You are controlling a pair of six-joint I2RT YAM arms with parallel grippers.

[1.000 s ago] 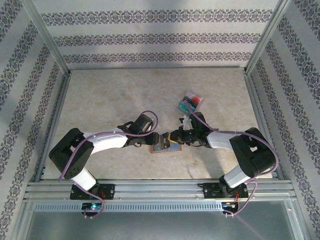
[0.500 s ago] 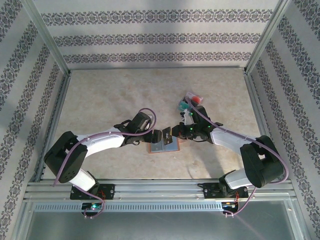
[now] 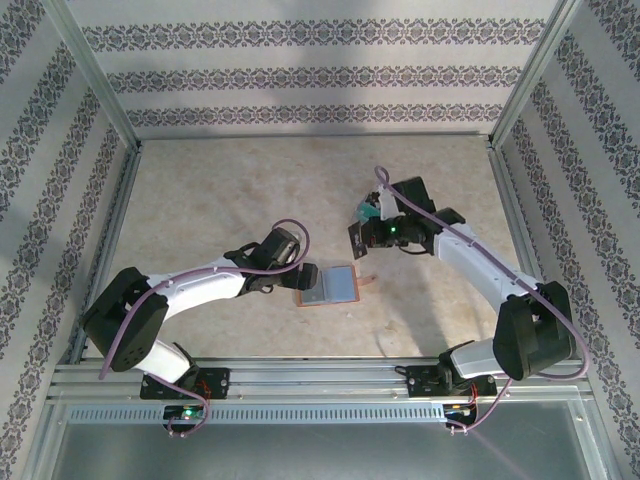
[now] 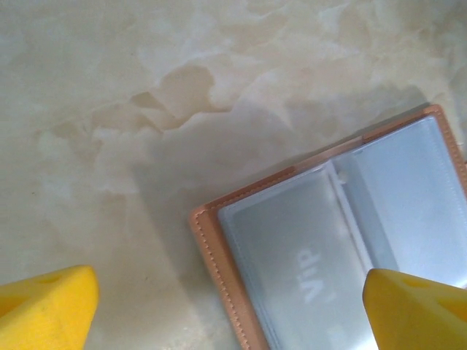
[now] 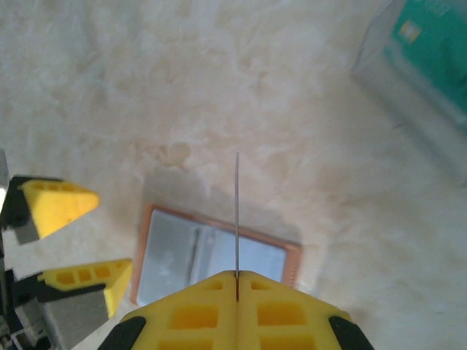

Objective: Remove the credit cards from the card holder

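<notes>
Though apart, card holder (image 3: 330,286), teal card (image 5: 430,44)

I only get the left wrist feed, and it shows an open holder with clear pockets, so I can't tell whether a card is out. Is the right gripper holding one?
Observer: Yes. The right gripper is shut on a thin card, seen edge-on from its wrist camera.
Operator: Where is that relative to what I'm seeing?
Observer: From above, it is apart from the card holder, just past the holder's far right corner.
Operator: Any others out?
Observer: A teal card lies in a clear plastic box on the table, further toward the far right.
</notes>
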